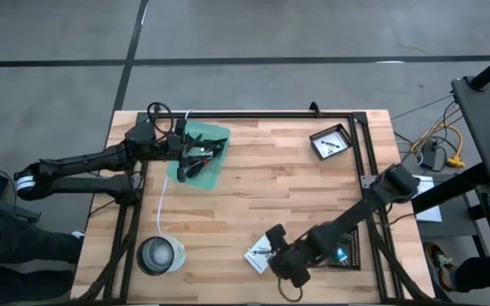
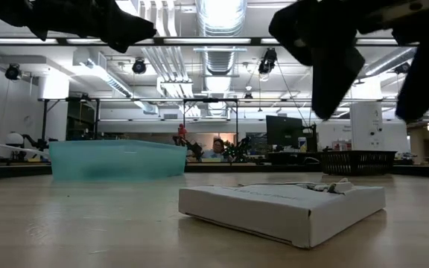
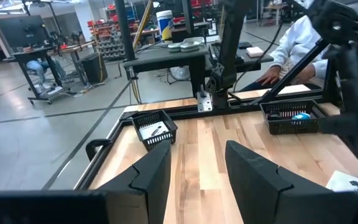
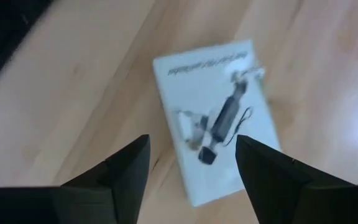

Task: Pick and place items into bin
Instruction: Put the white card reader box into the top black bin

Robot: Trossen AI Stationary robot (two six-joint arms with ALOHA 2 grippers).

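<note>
I held the right gripper (image 4: pixel 191 165) over the white printed packet (image 4: pixel 219 115), fingers part open, and judged I should drop straight down and pinch its edges, while the left gripper (image 3: pixel 197 171) waited open-fingered above the teal bin (image 1: pixel 213 136).

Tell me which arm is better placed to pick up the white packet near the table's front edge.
The right. Its open gripper hovers directly above the white packet, while the left gripper is far away over the teal bin.

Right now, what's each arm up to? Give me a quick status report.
Left gripper open, over the teal bin. Right gripper open, above the white packet, not touching. Nothing blocking the packet.
</note>
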